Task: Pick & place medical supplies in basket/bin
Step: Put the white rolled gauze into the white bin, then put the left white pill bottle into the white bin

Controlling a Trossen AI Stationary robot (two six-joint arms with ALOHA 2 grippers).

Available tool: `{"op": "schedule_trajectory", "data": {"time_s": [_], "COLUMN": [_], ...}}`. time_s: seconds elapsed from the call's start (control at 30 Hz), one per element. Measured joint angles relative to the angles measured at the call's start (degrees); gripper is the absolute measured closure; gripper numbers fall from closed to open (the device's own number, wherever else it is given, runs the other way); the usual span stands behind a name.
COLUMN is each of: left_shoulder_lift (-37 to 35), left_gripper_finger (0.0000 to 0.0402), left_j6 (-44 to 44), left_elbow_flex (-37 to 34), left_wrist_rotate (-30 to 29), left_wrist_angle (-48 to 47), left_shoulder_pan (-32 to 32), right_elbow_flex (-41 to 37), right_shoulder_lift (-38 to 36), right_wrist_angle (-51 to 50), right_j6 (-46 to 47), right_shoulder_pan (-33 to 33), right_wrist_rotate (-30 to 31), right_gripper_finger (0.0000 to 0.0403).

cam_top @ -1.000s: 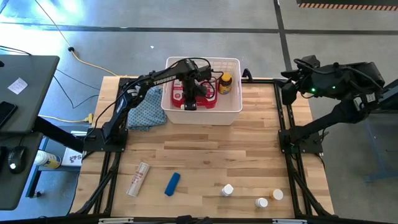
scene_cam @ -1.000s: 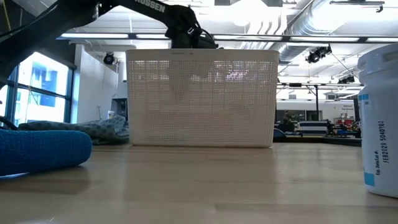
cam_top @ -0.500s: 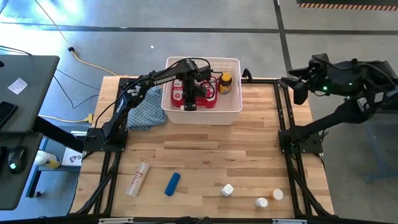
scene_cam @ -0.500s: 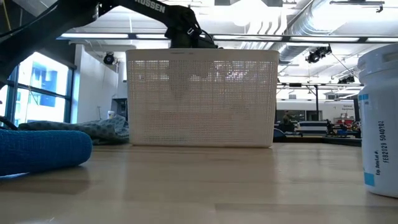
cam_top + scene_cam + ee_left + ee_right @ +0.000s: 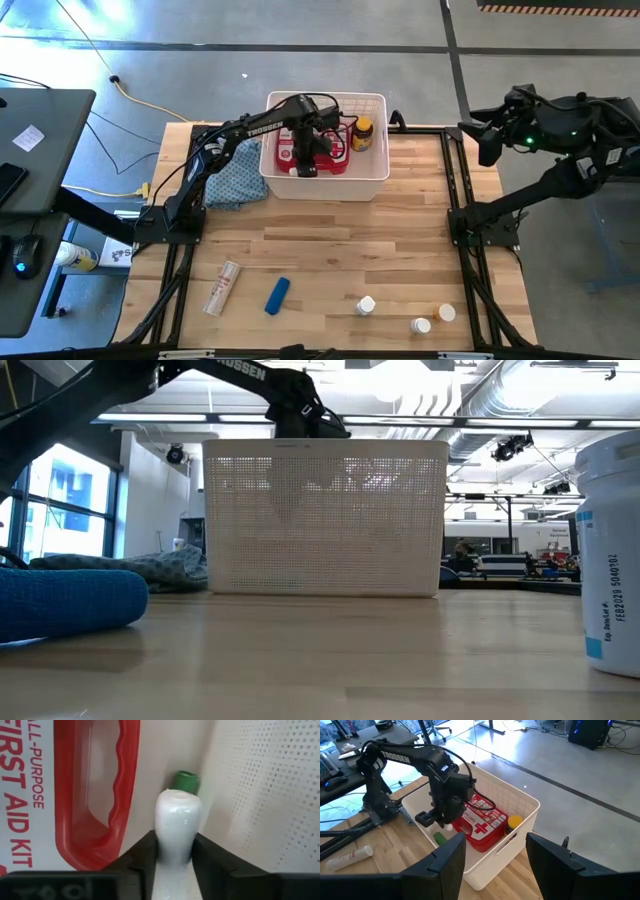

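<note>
The white basket (image 5: 325, 187) stands at the table's far middle. Inside it lie the red first-aid case (image 5: 338, 160) and the amber yellow-capped bottle (image 5: 363, 133). My left gripper (image 5: 305, 166) reaches down into the basket and is opening around a white tube (image 5: 177, 820). The tube sits between the case's handle (image 5: 125, 795) and the basket's near wall (image 5: 260, 795). My right gripper (image 5: 495, 855) hangs open and empty, high beyond the table's right far corner (image 5: 490, 140). My left gripper has the white tube's body (image 5: 176, 851) between its two fingers, one on each side, back from the rounded end. The fingers come from above, pointing down, and lie along the tube. The tube stands rounded white end down (image 5: 439, 838) near the basket floor.
A blue patterned cloth (image 5: 232, 180) lies left of the basket. Near the table's front edge lie a white tube (image 5: 222, 287), a blue tube (image 5: 277, 296) and three small white pill bottles (image 5: 367, 305) (image 5: 421, 325) (image 5: 446, 313). Bare wood lies between them and the basket.
My right gripper has drawn back toward the right, away from the table's right edge, still open. My left arm has stayed in the basket.
</note>
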Motion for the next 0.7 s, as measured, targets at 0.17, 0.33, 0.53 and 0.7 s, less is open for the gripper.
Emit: {"op": "schedule_trajectory", "data": {"time_s": [0.17,0.33,0.53,0.7], "left_shoulder_lift": [0.0,0.0,0.0,0.0], "left_gripper_finger": [0.0192,0.0151,0.0142,0.0160], "left_j6": [0.0,-0.6,-2.8,-5.6], "left_elbow_flex": [0.0,0.0,2.4,9.8], "left_wrist_rotate": [2.1,2.3,-0.7,-5.6], "left_wrist_angle": [-0.8,-1.8,-2.0,-1.9], "left_shoulder_pan": [0.0,0.0,0.0,0.0], "right_elbow_flex": [0.0,0.0,0.0,0.0], "right_shoulder_lift": [0.0,0.0,0.0,-0.1], "right_wrist_angle": [0.0,0.0,0.0,0.0], "right_j6": [0.0,0.0,0.0,-0.4], "right_shoulder_pan": [0.0,0.0,0.0,0.0], "right_wrist_rotate": [0.0,-0.1,-0.7,-1.0], "right_gripper_finger": [0.0204,0.0204,0.0204,0.0204]}}
